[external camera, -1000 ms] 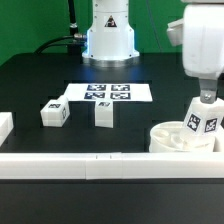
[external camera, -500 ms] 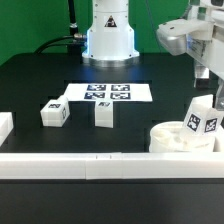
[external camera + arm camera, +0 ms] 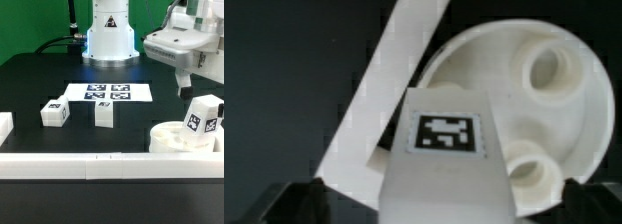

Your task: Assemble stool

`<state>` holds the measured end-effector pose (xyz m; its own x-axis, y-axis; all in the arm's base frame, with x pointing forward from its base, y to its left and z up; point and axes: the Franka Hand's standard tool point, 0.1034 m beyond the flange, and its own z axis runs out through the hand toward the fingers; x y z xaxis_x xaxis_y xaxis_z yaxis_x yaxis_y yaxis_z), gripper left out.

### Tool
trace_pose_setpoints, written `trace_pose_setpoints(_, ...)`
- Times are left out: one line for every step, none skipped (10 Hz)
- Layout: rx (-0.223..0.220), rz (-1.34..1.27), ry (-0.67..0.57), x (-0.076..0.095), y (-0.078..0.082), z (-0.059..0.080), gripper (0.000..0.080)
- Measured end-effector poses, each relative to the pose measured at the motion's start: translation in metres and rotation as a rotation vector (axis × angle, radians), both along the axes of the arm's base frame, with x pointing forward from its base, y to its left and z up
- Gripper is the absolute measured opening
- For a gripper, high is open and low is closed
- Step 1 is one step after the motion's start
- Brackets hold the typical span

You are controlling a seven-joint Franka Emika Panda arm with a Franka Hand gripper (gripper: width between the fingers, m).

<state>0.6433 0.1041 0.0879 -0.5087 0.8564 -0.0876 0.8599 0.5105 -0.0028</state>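
White tagged leg (image 3: 203,118) upright on round seat (image 3: 166,141) (holes vis.); gripper (image 3: 189,85) apart, empty

Marker board (image 3: 108,93) flat at frame centre on black tabletop (image 3: 35,80); long white rail (image 3: 70,164) across lower frame; green backdrop (image 3: 30,20) upper left

- The round white seat (image 3: 168,140) lies flat on the table (image 3: 30,85) at the exterior view's right, its holes facing up.
- One blocky tagged leg (image 3: 203,117) stands upright on it.
- A second leg (image 3: 54,113) and a third leg (image 3: 103,114) rest near each other on the table, well apart from the seat.
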Motion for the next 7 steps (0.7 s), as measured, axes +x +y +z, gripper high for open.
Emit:
trace_pose_setpoints(-0.010, 0.067, 0.005, 0.0000, -0.0013, -0.0010, 0.0649)
trace_pose_setpoints(-0.012, 0.071, 0.006, 0.0000, -0.0028, -0.0012, 0.0649)
trace_pose_setpoints(-0.012, 0.064, 0.006, -0.0002, -0.0039, -0.0015, 0.0612)
trace_pose_setpoints(-0.012, 0.064, 0.006, -0.0002, -0.0043, -0.0015, 0.0612)
trace_pose_setpoints(-0.012, 0.063, 0.006, -0.0001, -0.0047, -0.0016, 0.0434)
trace_pose_setpoints(-0.012, 0.043, 0.005, 0.0000, -0.0051, -0.0015, 0.0340)
trace_pose_setpoints(-0.011, 0.021, 0.003, 0.0000, -0.0055, -0.0015, 0.0340)
